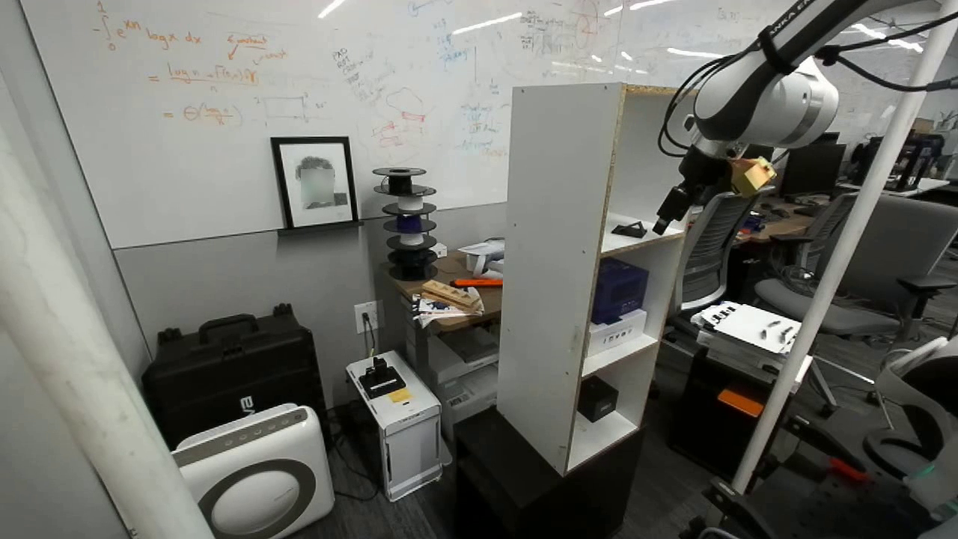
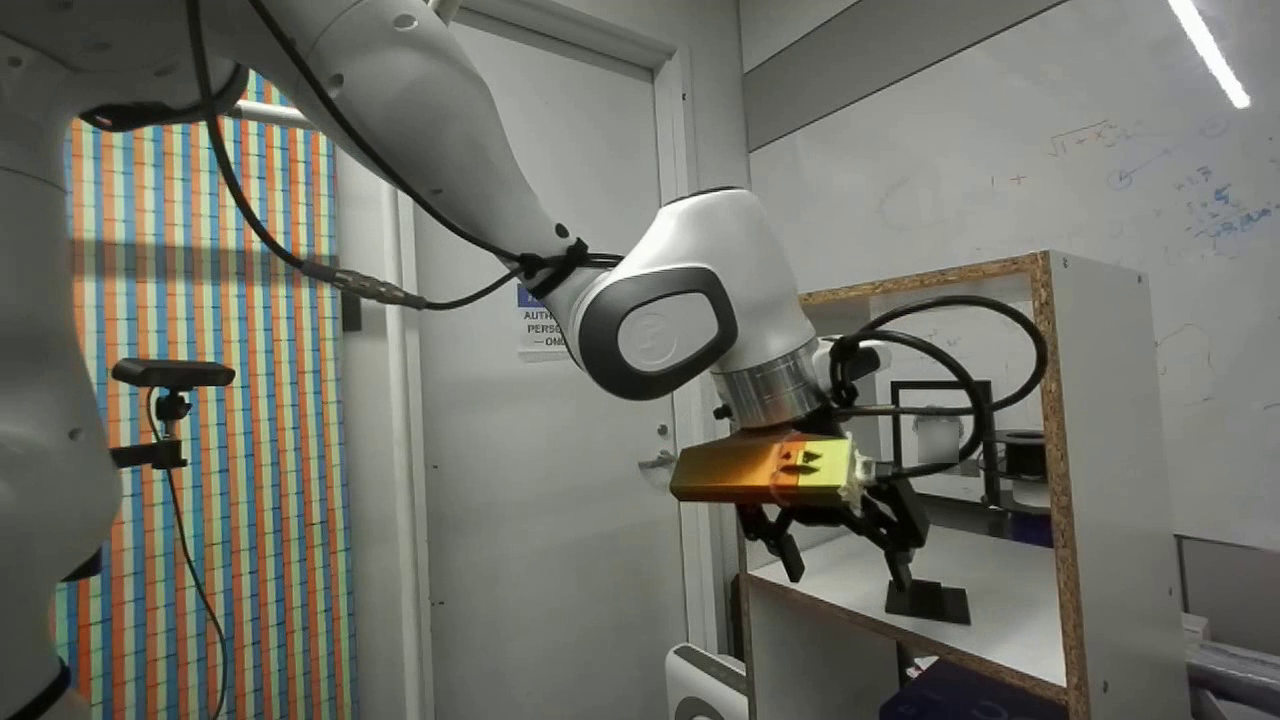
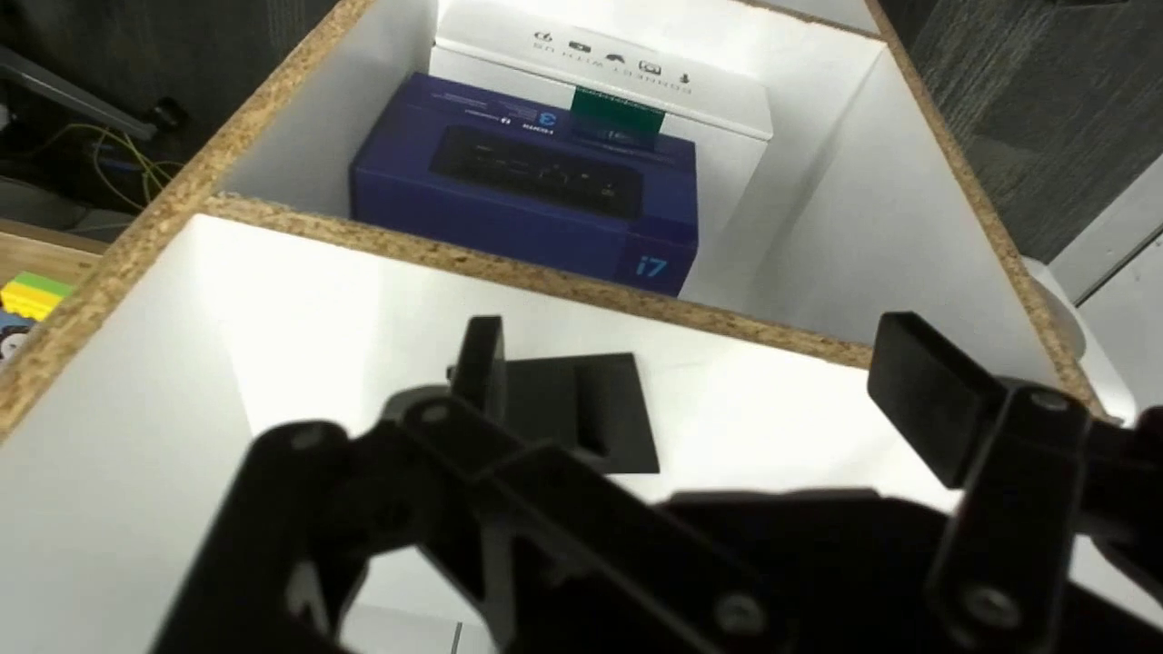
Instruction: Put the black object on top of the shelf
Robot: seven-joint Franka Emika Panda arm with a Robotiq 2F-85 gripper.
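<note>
The shelf [image 1: 557, 262] is a tall white open-fronted unit; it also shows in an exterior view [image 2: 1112, 480] and the wrist view [image 3: 545, 277]. The black object [image 1: 630, 230], small and flat-based with a raised part, lies on the floor of the top compartment, near the front edge; it also shows in an exterior view [image 2: 930, 603] and the wrist view [image 3: 613, 409]. My gripper [image 2: 846, 572] is open and empty, tilted down at the compartment's front. In the wrist view the gripper [image 3: 700, 381] has its left finger hiding part of the black object; contact cannot be told.
A blue box [image 3: 527, 182] and a white box [image 3: 600, 54] fill part of the compartment below. A black box [image 1: 596, 398] sits in the bottom compartment. The shelf's side panels and particle-board edges flank the gripper. A white pole [image 1: 838, 247] stands near the arm.
</note>
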